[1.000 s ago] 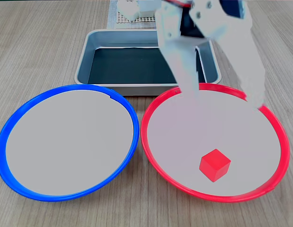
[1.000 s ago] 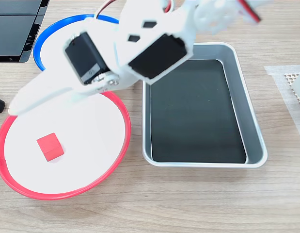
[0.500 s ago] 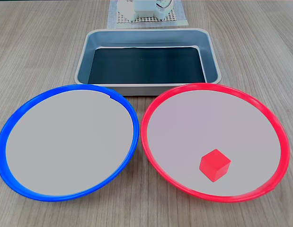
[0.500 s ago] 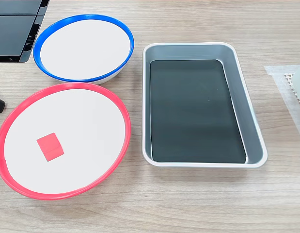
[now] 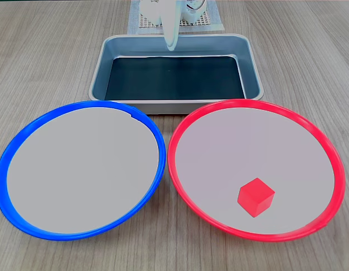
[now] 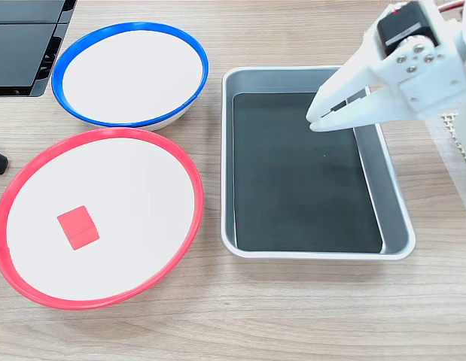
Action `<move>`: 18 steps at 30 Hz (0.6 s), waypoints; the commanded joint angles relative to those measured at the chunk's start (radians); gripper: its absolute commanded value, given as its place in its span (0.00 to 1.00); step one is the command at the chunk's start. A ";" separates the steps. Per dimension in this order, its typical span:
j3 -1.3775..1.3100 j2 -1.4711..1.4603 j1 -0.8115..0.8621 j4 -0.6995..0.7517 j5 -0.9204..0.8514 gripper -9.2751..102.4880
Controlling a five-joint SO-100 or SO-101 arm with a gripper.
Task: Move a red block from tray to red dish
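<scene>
red block (image 5: 256, 197) lies in red dish (image 5: 185, 127); gripper (image 6: 317, 120) (image 6: 366, 76) over tray, jaws closed, empty.

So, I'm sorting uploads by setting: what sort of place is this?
Most likely a desk or lab bench set up for robot practice. A wood-grain table holds a metal tray, a blue-rimmed plate and a red dish with a red block, with a white gripper over the tray.
</scene>
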 commanded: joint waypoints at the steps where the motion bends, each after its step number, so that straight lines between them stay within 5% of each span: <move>1: 0.023 0.048 0.014 -0.003 0.014 0.08; 18: 0.034 0.067 0.002 -0.009 0.012 0.08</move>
